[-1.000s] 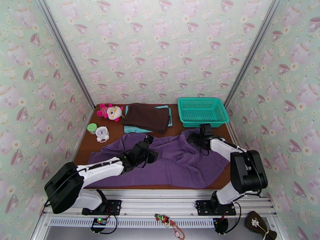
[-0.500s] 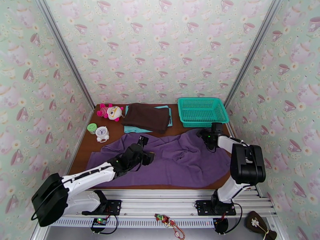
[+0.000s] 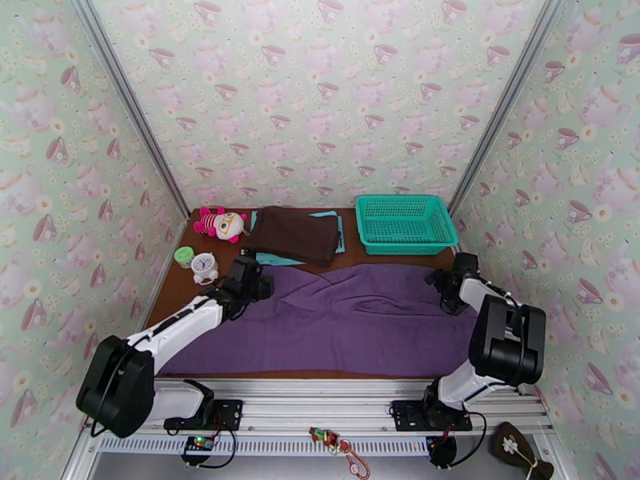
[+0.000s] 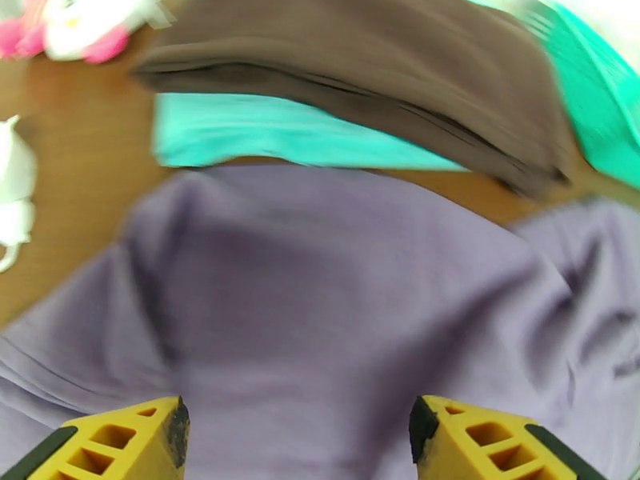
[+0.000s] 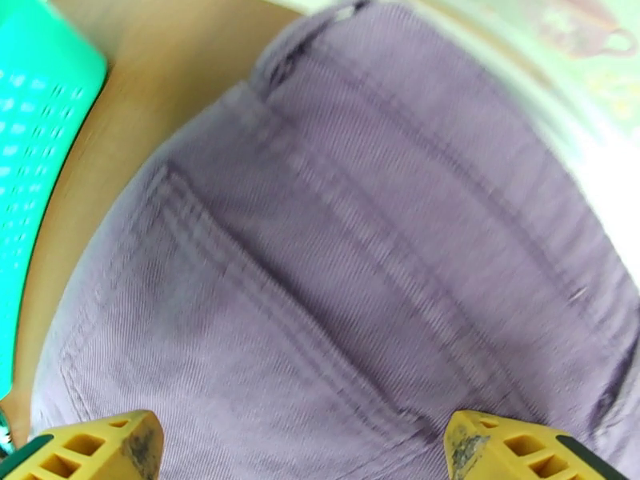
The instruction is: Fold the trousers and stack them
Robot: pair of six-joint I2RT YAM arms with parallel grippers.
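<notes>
Trousers point(image 3: 352, 318) spread flat — brown garment point(image 3: 292, 234), teal basket point(image 3: 408, 248) nr far edge.

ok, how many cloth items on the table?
3. The purple trousers spread across the near half; a folded dark brown garment at the far edge, left of the teal basket; a light teal cloth under it. More could be hidden in that stack.
</notes>
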